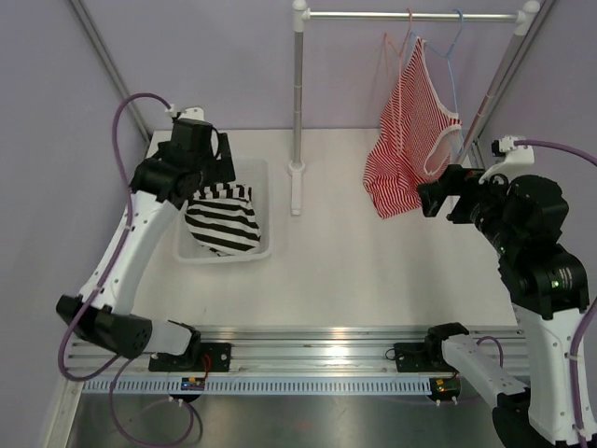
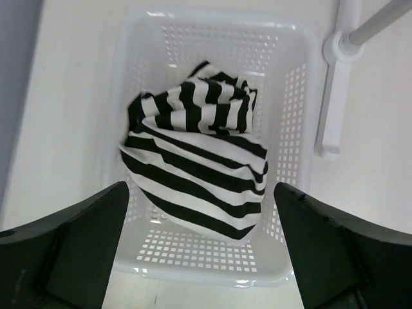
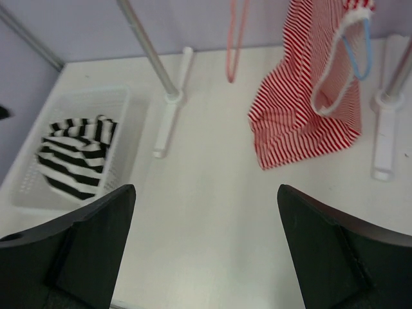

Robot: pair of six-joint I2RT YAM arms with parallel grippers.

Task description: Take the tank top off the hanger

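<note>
The black-and-white striped tank top (image 1: 224, 219) lies crumpled in a white perforated basket (image 1: 266, 250), off any hanger. It fills the middle of the left wrist view (image 2: 193, 167) and shows at the left of the right wrist view (image 3: 74, 154). The thin pink hanger (image 1: 386, 42) hangs bare on the rail; its lower loop shows in the right wrist view (image 3: 230, 77). My left gripper (image 2: 201, 187) is open and empty above the basket's near end (image 2: 193, 273). My right gripper (image 3: 206, 190) is open and empty over bare table, in front of the rack.
A red-and-white finely striped top (image 1: 410, 140) hangs on a light-blue hanger (image 1: 454, 56) next to the pink one. The rail (image 1: 410, 15) rests on two metal posts; the left post (image 1: 297, 112) stands just right of the basket. Purple walls enclose the table.
</note>
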